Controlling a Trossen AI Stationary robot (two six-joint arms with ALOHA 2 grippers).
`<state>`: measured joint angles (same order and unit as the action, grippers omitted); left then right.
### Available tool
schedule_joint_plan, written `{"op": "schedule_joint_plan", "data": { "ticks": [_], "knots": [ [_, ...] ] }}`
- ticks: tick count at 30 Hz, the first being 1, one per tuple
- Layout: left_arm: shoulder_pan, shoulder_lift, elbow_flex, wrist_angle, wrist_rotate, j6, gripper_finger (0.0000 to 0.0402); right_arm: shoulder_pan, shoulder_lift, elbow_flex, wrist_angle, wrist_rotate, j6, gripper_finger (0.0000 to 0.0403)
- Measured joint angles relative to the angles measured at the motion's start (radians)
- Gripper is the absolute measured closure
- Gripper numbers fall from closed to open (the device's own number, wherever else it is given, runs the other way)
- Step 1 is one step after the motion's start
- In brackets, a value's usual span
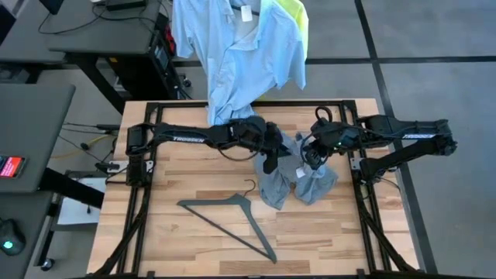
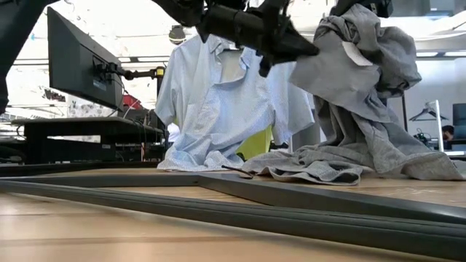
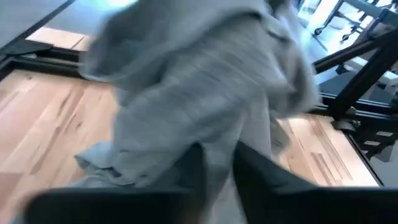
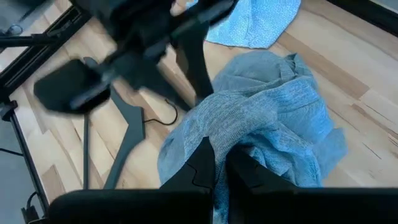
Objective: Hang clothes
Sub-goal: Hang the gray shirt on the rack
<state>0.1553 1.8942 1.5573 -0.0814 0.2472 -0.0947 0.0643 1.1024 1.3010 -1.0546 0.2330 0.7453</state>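
The grey T-shirt (image 1: pixel 298 180) is bunched at the table's middle, between my two grippers. My left gripper (image 1: pixel 269 163) comes from the left and is closing on it. My right gripper (image 1: pixel 308 159) comes from the right and is shut on it. The pale blue collared shirt (image 1: pixel 236 54) hangs past the table's far edge, its hem (image 2: pixel 211 156) resting on the table. The neon-yellow T-shirt (image 1: pixel 293 14) hangs behind it, mostly hidden. A dark grey hanger (image 1: pixel 232 217) lies flat on the near part of the table. My left gripper is about to pinch a bunched fold of the grey T-shirt (image 3: pixel 217 155) between its two fingers, coming from the table's left. The cloth is raised there and drapes slack below. Its lower part (image 2: pixel 313 169) lies on the table. My right gripper pinches a gathered bunch of the grey T-shirt (image 4: pixel 233 140) between its two fingers, from above and from the table's right. The shirt (image 2: pixel 364 80) hangs slack below the fingers, its lower end on the table. One layer or several, I cannot tell.
The hanger's hook (image 1: pixel 249 186) points toward the grey T-shirt. A black frame (image 1: pixel 364 194) borders the wooden table top. A desk with a monitor (image 2: pixel 80 65) stands past the table's far left corner. Bare wood shows on the table's left (image 1: pixel 178 167).
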Motion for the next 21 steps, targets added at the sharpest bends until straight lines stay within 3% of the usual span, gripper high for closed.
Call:
{"op": "schedule_joint_plan", "data": {
  "ticks": [6, 10, 17, 21],
  "knots": [
    [-0.018, -0.166, 0.192, -0.563, 0.002, 0.205, 0.0401, 0.000, -0.063, 0.041, -0.071, -0.004, 0.005, 0.0390],
    [-0.022, -0.271, 0.321, -0.841, -0.012, 0.236, 0.0401, 0.000, -0.099, 0.041, -0.124, 0.008, 0.014, 0.0385],
    [0.007, -0.477, 0.360, -0.870, -0.009, 0.189, 0.0401, -0.013, -0.116, 0.041, -0.196, 0.161, -0.010, 0.0356],
    [0.031, -0.554, 0.361, -0.839, -0.013, 0.146, 0.0402, -0.041, -0.108, 0.037, -0.216, 0.172, -0.012, 0.0346]
  ]
}}
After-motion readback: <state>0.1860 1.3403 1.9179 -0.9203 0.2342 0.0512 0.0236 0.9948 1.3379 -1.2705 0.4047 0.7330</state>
